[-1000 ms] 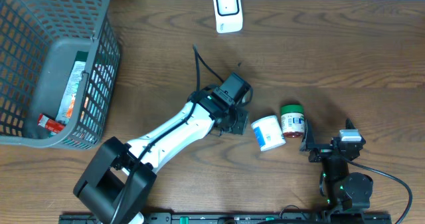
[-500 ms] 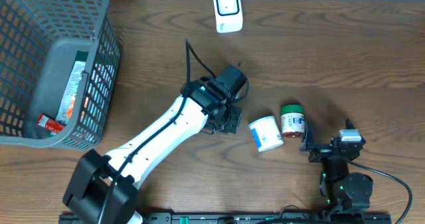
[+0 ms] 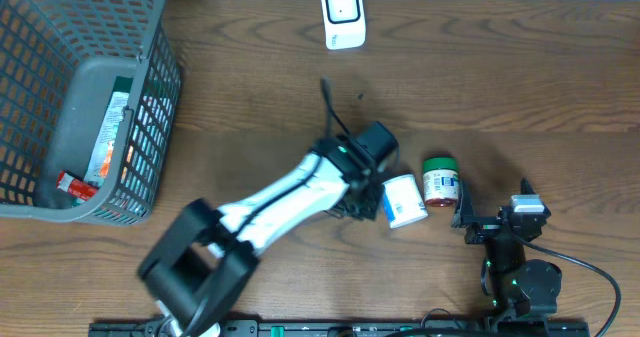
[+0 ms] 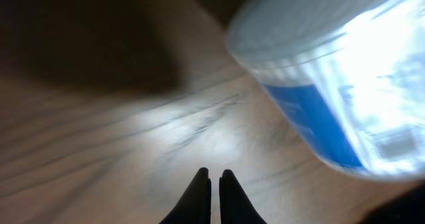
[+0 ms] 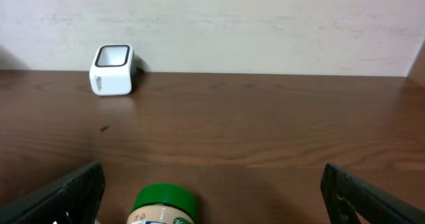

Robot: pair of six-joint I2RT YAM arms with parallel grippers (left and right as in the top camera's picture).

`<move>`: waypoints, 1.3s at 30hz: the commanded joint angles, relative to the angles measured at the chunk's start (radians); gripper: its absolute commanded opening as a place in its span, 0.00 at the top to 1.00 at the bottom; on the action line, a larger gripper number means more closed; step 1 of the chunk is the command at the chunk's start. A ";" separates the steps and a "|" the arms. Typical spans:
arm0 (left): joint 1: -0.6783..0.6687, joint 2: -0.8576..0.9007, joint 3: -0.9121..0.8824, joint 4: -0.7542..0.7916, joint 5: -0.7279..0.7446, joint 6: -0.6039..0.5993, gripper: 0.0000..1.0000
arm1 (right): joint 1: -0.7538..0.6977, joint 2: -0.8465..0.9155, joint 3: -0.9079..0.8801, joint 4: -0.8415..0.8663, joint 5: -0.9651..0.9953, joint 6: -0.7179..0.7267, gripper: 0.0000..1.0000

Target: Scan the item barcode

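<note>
A white tub with a blue band (image 3: 404, 199) lies on its side on the wooden table, and fills the upper right of the left wrist view (image 4: 332, 71), blurred. My left gripper (image 3: 366, 203) is shut and empty, its tips (image 4: 214, 177) low over the wood just left of the tub. A green-lidded jar (image 3: 439, 182) lies right of the tub. My right gripper (image 3: 495, 211) is open near the front edge, and the jar's lid (image 5: 165, 201) sits outside its fingers (image 5: 66, 191) without touching them. The white scanner (image 3: 342, 15) stands at the back edge, also in the right wrist view (image 5: 113, 69).
A grey mesh basket (image 3: 160, 37) stands at the far left with a few packets (image 3: 108, 137) inside. A pale wall rises behind the table's back edge.
My left arm moved a little left, then came back right, ending beside the tub. The tub shifted slightly. The right arm has not moved.
</note>
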 commanded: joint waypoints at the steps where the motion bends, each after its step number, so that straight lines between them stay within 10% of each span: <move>1: -0.010 0.056 -0.013 0.031 0.021 -0.024 0.92 | 0.003 -0.002 -0.004 0.000 0.010 -0.015 0.01; 39: 0.112 0.044 -0.012 0.211 0.047 -0.015 0.92 | 0.003 -0.002 -0.004 0.000 0.010 -0.015 0.01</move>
